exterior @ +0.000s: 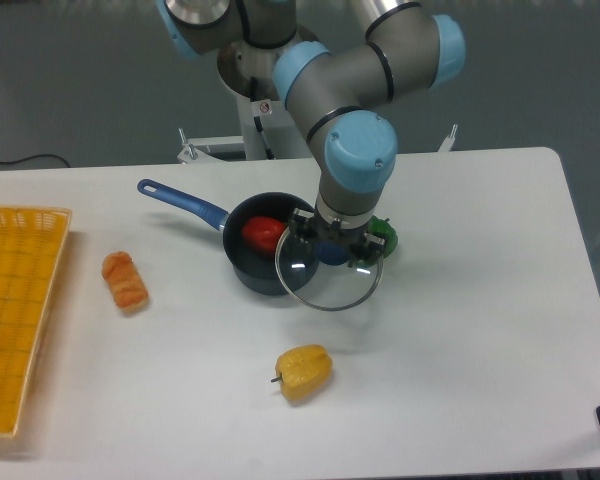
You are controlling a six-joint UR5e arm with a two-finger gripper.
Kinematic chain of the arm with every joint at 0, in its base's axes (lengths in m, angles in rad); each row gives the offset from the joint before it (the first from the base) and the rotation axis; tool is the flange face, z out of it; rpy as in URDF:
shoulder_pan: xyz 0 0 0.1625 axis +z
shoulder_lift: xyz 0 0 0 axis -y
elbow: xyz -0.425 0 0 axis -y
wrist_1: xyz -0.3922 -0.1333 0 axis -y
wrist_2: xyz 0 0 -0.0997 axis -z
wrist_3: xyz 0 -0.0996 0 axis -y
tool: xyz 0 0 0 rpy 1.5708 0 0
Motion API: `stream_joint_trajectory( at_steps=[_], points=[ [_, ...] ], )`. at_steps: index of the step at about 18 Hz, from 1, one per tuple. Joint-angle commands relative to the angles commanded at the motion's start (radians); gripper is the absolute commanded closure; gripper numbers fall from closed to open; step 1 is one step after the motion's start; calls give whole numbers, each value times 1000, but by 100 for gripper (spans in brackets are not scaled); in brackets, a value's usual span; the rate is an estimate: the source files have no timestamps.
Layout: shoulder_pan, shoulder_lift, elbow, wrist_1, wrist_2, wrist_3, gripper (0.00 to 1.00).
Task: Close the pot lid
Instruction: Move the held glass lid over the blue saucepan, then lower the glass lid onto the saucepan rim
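Item: glass pot lid (327, 276), pinched at its knob by our gripper (329, 252), overlapping the saucepan (265, 257) rim for covering.

The pot (265, 255) is a small, round, dark blue-grey saucepan standing upright near the middle of the white surface, its long bright blue handle reaching out toward ten o'clock and ending in a rounded tip. It stands uncovered, and something red lies inside it. The pot lid (328, 272) is a round disc of clear glass with a thin metal rim and a dark blue knob at its centre. It is held level and raised, off-centre from the pot at about four o'clock. Its ten o'clock edge overlaps the pot's near right rim, while the rest hangs over the bare surface.
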Motion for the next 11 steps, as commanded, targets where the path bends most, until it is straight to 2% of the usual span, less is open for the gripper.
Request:
stream_joint_trajectory(
  at_steps=[11],
  points=[
    [-74, 40, -35, -11, 11, -3, 37]
  ],
)
